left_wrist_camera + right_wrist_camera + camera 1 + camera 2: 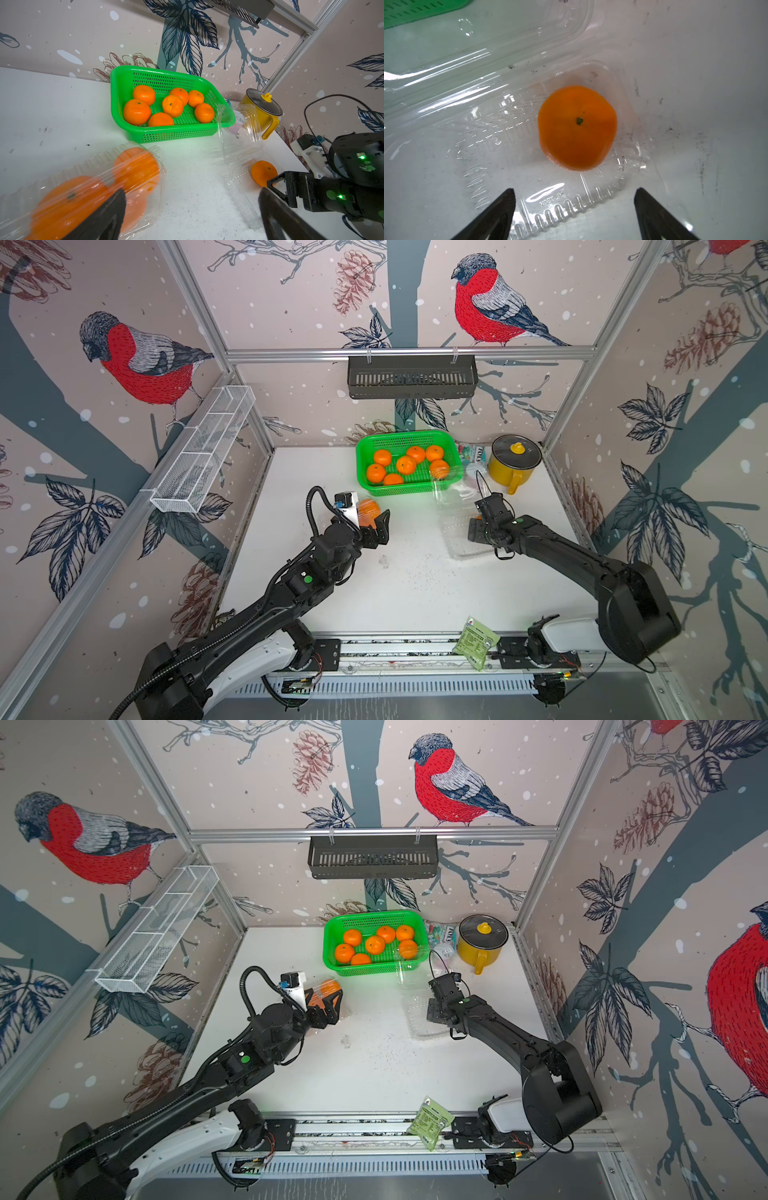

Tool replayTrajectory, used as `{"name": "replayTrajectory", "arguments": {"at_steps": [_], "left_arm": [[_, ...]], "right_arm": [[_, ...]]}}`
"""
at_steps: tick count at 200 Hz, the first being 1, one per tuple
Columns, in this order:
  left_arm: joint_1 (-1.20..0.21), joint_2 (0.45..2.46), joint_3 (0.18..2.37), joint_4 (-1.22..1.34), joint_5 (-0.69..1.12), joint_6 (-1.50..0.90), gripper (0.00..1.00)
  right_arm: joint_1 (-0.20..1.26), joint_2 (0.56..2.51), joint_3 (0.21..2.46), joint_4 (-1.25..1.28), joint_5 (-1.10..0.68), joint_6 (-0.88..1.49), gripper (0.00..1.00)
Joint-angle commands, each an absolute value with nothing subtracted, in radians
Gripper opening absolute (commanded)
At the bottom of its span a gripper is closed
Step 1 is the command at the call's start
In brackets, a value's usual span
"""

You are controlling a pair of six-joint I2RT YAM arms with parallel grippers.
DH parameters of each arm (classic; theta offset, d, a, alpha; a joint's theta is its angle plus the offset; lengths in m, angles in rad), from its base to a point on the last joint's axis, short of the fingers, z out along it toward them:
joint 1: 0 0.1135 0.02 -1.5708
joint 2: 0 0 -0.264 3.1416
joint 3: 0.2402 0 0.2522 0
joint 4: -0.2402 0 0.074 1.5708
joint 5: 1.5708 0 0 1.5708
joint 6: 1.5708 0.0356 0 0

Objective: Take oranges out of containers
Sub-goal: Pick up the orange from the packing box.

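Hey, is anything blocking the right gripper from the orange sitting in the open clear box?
Nothing visible does. The clear box lies with its lid folded back, the orange sits uncovered in it, and the right gripper has its fingers spread, with only open space up to the fruit.

Orange mandarins, green perforated basket

Our left arm and right arm, matte black with rounded joints, white base shells, green dot stickers, ribbed black conduit along our left, black wedge-tipped left end effector and right end effector
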State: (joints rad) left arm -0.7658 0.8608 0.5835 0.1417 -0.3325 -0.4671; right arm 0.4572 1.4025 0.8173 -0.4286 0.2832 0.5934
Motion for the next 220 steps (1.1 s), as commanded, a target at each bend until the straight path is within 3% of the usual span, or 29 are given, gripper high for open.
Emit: {"name": "replayTrajectory", "arguments": {"at_steps": [1, 115, 191, 220], "left_arm": [[-0.765, 0.844, 0.586, 0.153, -0.330, -0.477, 0.98], [-0.765, 0.830, 0.571, 0.144, -0.355, -0.467, 0.97], [-0.765, 0.844, 0.572, 0.151, -0.331, -0.480, 0.97], [-0.765, 0.840, 0.572, 0.149, -0.330, -0.481, 0.98]], "right_arm": [[0.457, 1.431, 0.830, -0.363, 0.270, 0.643, 0.90], [0.454, 1.592, 0.897, -0.355, 0.419, 0.678, 0.90], [0.430, 1.664, 0.921, -0.309, 0.428, 0.646, 0.89], [0.426, 1.680, 0.929, -0.273, 0.416, 0.618, 0.83]]}}
